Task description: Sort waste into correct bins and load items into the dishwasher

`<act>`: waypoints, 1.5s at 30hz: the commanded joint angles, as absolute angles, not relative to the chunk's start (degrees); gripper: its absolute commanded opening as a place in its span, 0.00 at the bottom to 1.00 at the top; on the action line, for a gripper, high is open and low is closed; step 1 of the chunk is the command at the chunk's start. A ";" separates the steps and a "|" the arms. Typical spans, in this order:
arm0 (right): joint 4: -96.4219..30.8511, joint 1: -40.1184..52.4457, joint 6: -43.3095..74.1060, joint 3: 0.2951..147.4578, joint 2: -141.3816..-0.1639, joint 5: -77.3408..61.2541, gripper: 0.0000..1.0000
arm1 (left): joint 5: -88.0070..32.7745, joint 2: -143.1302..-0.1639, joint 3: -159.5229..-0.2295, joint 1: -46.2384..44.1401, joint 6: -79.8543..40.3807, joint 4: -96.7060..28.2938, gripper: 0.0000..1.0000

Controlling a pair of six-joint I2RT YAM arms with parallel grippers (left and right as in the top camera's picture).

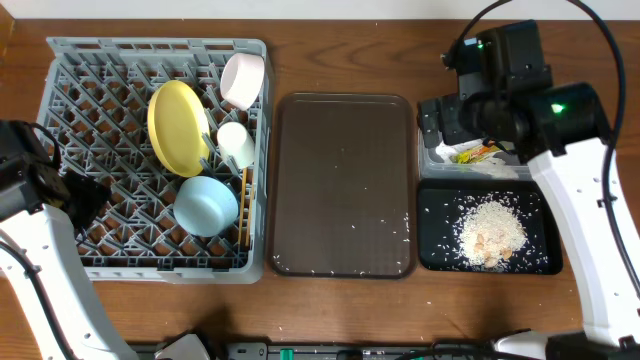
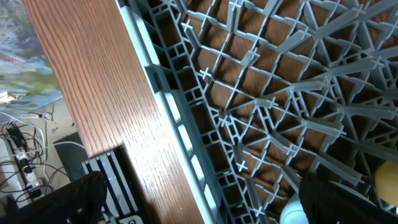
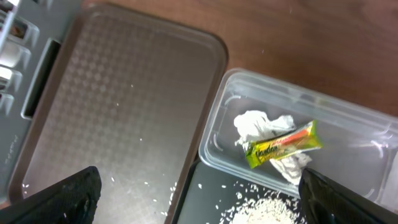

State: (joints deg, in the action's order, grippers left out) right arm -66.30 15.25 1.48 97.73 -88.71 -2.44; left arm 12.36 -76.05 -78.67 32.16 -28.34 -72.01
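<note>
The grey dish rack (image 1: 100, 60) holds the yellow plate (image 1: 178, 125), the light-blue bowl (image 1: 205, 205), two white cups (image 1: 243, 80) (image 1: 236, 143) and the chopsticks (image 1: 245, 205). The clear tub (image 3: 348, 118) holds the white napkin (image 3: 261, 127) and the yellow-green wrapper (image 3: 283, 144). The black tray (image 1: 440, 250) holds a pile of rice (image 1: 490, 232). My left gripper (image 2: 199, 208) is open and empty over the rack's left edge (image 2: 186, 143). My right gripper (image 3: 202, 205) is open and empty above the tub's left end.
The dark-brown serving tray (image 1: 343, 180) lies between the rack and the bins, with a few rice grains (image 1: 400, 228) scattered along its front and right side. Bare wooden table (image 1: 330, 300) runs along the front edge.
</note>
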 commanded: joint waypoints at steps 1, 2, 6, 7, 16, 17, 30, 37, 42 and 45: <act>-62.57 13.82 -1.19 97.62 -80.68 -1.54 0.99 | 13.06 -75.88 -78.98 32.40 -28.40 -72.23 1.00; -61.34 13.69 -1.19 97.54 -79.05 -1.54 0.99 | 13.06 -75.88 -78.98 32.40 -28.38 -72.23 1.00; -54.50 13.54 -1.39 95.57 -71.20 -1.52 0.99 | 13.06 -75.85 -79.00 32.40 -28.40 -72.23 1.00; -51.62 13.54 -1.39 94.08 -68.75 -1.52 0.99 | 13.06 -75.88 -79.00 32.40 -28.40 -72.20 1.00; -8.12 13.50 -1.37 56.29 -43.27 -1.63 0.99 | 13.06 -75.85 -78.98 32.40 -28.38 -72.23 1.00; -4.56 13.43 -1.37 52.12 -40.58 -1.50 0.99 | 13.06 -75.88 -79.00 32.40 -28.40 -72.23 1.00; 4.38 4.25 -0.21 16.93 -14.63 -1.50 0.99 | 13.06 -75.85 -79.00 32.40 -28.40 -72.20 1.00; 11.14 1.13 2.87 3.18 -6.31 -1.48 0.99 | 13.06 -75.85 -79.00 32.40 -28.40 -72.23 1.00; 10.87 1.10 3.84 0.32 -2.04 -1.54 0.99 | 13.06 -75.85 -79.00 32.40 -28.40 -72.23 1.00; 7.22 1.02 3.77 0.30 -0.27 -1.52 0.99 | 13.06 -75.88 -79.00 32.40 -28.40 -72.23 1.00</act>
State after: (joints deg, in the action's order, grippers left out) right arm 8.75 1.74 2.61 0.38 -1.93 -1.65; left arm 12.36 -76.05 -78.67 32.16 -28.32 -72.01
